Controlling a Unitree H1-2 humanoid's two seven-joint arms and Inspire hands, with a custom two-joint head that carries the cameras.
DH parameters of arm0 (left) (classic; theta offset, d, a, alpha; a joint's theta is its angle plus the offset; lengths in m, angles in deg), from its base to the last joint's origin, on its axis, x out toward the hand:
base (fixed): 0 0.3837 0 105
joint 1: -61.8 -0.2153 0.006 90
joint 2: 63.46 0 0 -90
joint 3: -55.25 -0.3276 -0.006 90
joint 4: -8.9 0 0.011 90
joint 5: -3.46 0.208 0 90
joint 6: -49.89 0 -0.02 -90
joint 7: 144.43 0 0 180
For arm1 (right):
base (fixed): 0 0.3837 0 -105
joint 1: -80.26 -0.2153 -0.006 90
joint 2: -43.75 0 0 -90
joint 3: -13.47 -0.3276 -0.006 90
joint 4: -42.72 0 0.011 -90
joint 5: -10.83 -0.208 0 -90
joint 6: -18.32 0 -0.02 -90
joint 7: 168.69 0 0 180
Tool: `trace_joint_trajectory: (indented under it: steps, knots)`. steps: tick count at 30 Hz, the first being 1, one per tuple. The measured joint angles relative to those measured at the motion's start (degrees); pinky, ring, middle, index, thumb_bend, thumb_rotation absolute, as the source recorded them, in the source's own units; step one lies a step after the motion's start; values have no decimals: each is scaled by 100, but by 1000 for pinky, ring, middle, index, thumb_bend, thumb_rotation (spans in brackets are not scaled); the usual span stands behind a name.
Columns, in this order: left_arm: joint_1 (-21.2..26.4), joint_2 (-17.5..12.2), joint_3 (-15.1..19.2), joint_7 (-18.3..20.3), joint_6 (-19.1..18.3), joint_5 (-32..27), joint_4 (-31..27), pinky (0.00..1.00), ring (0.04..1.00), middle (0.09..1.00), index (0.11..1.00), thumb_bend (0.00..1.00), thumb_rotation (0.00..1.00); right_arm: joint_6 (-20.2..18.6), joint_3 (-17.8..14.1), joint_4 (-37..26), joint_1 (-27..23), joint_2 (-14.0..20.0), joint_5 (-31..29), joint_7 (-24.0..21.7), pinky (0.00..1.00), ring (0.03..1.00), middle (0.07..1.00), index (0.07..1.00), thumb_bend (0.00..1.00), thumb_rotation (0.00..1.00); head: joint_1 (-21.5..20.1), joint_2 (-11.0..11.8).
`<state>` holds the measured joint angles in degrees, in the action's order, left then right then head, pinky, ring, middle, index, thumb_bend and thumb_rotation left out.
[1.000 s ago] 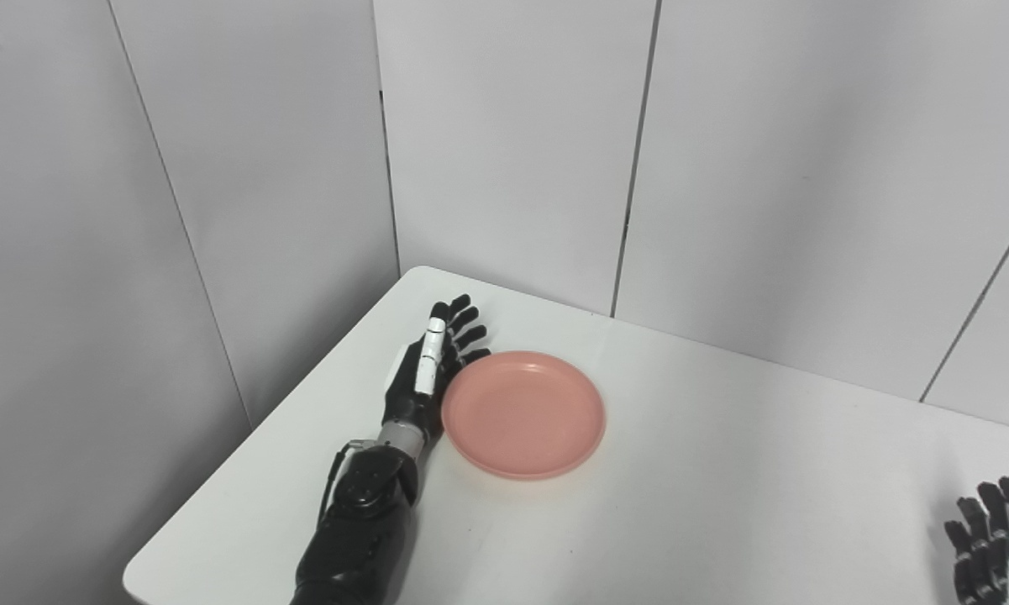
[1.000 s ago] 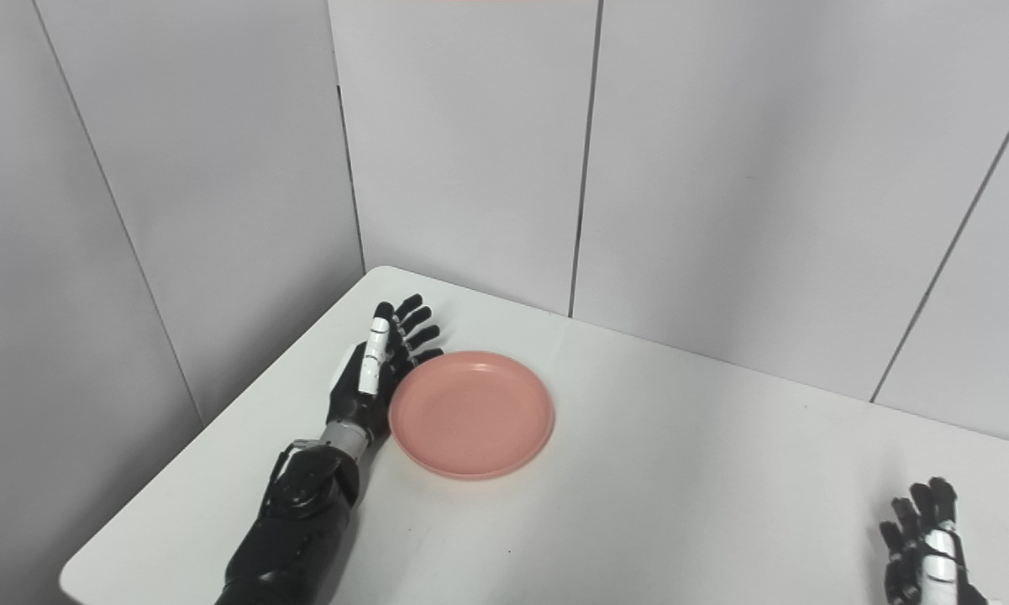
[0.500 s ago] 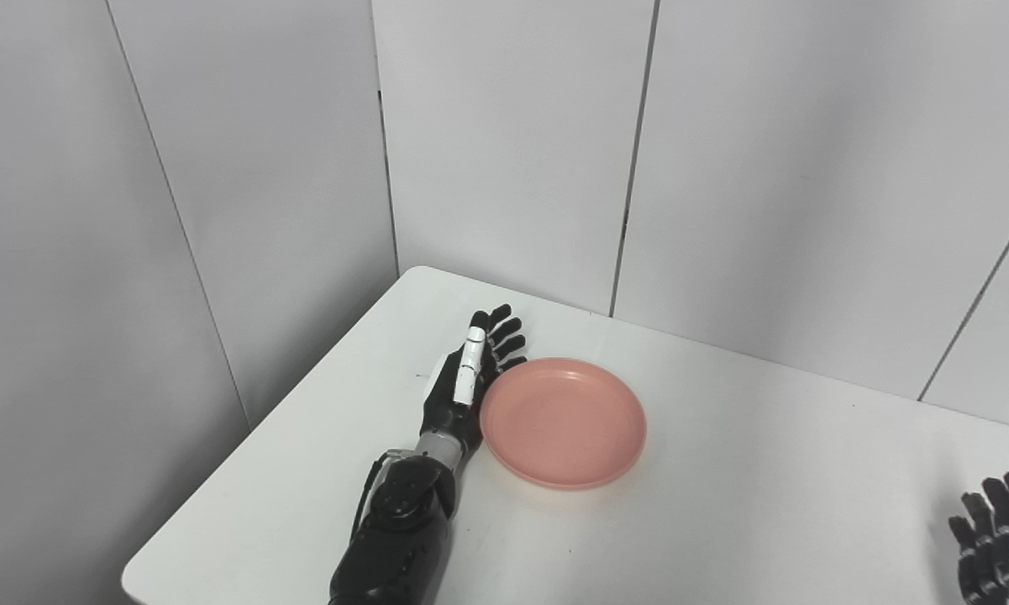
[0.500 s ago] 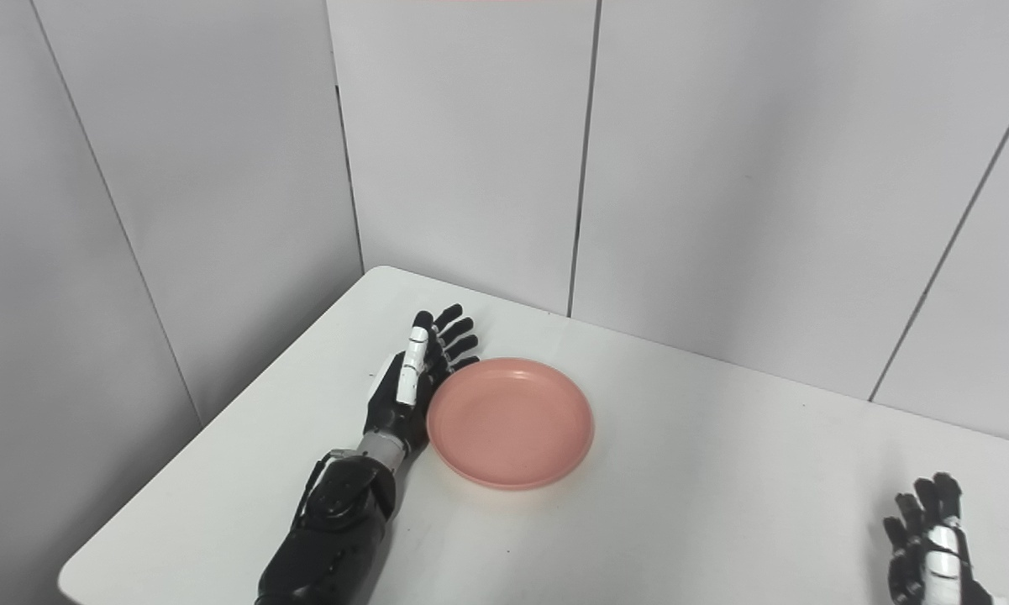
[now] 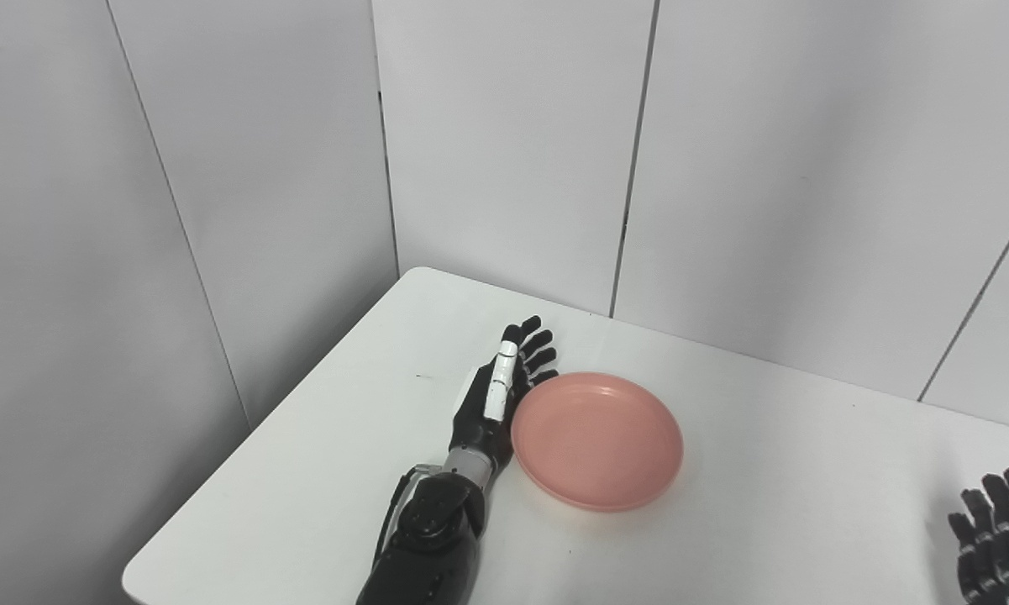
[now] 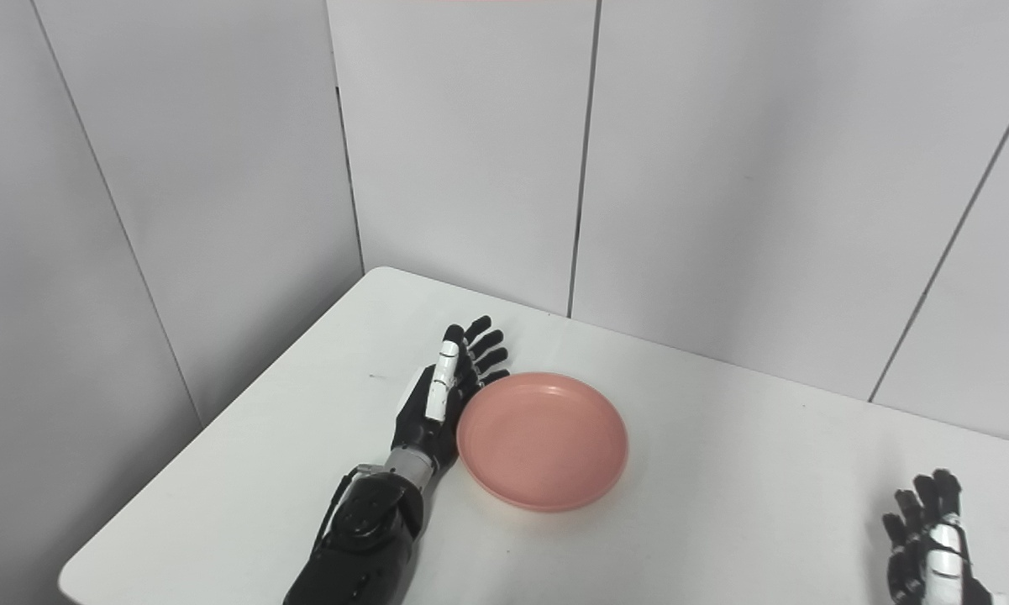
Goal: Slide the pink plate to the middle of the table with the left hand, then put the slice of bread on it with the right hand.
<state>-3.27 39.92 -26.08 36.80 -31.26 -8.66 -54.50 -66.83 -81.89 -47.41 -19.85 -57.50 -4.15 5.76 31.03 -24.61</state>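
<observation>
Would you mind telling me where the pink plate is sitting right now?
The pink plate lies flat on the white table, a little right of centre in both views, its left rim against the open left hand.

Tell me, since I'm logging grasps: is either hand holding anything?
Nothing held. Left hand lies open against the pink plate's left rim; right hand is empty.

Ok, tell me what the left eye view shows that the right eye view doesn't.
Left eye only: nothing extra; its edge clips the black right hand. Right eye only: that hand's full width, with bare white table beyond it. Both: the black left hand, open, against the left rim of the empty round pink plate; no bread visible.
</observation>
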Motion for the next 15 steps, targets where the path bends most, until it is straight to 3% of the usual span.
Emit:
trace_joint_trajectory:
  steps: [10, 15]
  knots:
    - [-154, 284, -222, -5, -26, 92, -280, 855, 882, 908, 894, 768, 1000, -109, 51, -121, 18, -50, 7, 18, 1000, 1000, 1000, 1000, 525, 921, -546, -176]
    - [-275, 292, -357, 21, -80, 102, -451, 849, 891, 918, 899, 761, 1000, -199, 91, -254, 76, -162, 110, 138, 1000, 1000, 1000, 1000, 571, 915, -1256, -387]
